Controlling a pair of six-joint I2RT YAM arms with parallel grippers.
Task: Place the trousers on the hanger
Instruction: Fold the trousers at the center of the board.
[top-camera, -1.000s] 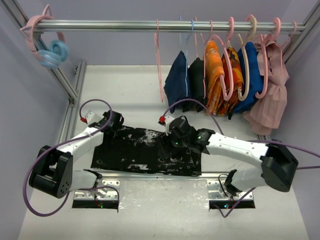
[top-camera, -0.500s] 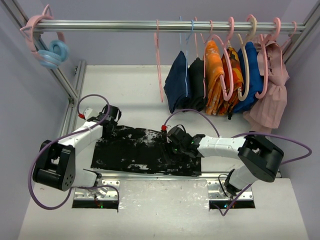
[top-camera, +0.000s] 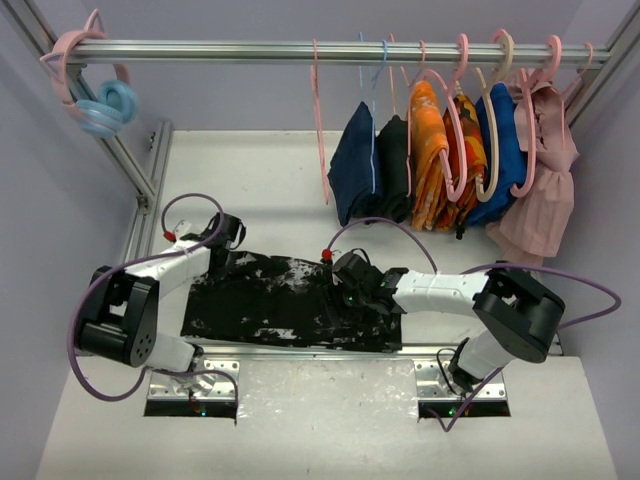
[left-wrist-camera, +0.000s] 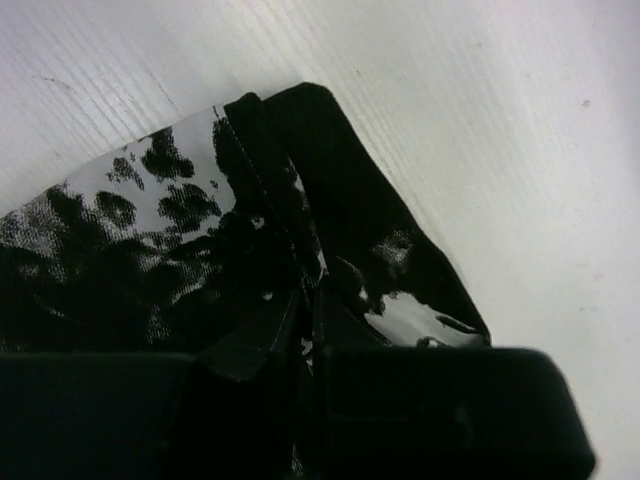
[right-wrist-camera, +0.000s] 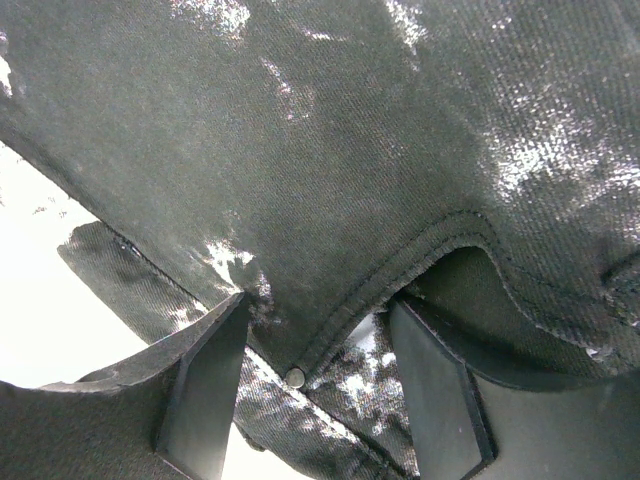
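The black trousers with white splatter (top-camera: 270, 305) lie flat on the white table near the arm bases. My left gripper (top-camera: 222, 260) sits at their far left corner; in the left wrist view it (left-wrist-camera: 310, 305) is shut, pinching a fold of the trousers (left-wrist-camera: 160, 240). My right gripper (top-camera: 340, 290) rests low on the trousers' right part. In the right wrist view its jaws (right-wrist-camera: 320, 360) stand open over a seamed pocket edge of the trousers (right-wrist-camera: 350, 150), one finger (right-wrist-camera: 205, 385) on each side. The thin pink hanger (top-camera: 320, 140) hangs bare on the rail.
A metal rail (top-camera: 220, 48) crosses the back. To the right of the thin pink hanger hang a thin blue hanger (top-camera: 372, 110), a navy garment (top-camera: 352, 160), a black one (top-camera: 393, 165), orange (top-camera: 430, 160), blue (top-camera: 500, 150) and pink (top-camera: 540, 210) clothes. Pink and blue cat-ear headphones hang far left.
My left gripper has closed on the trousers' far left corner. The right gripper came down onto the fabric and shifted slightly left, its jaws unchanged.
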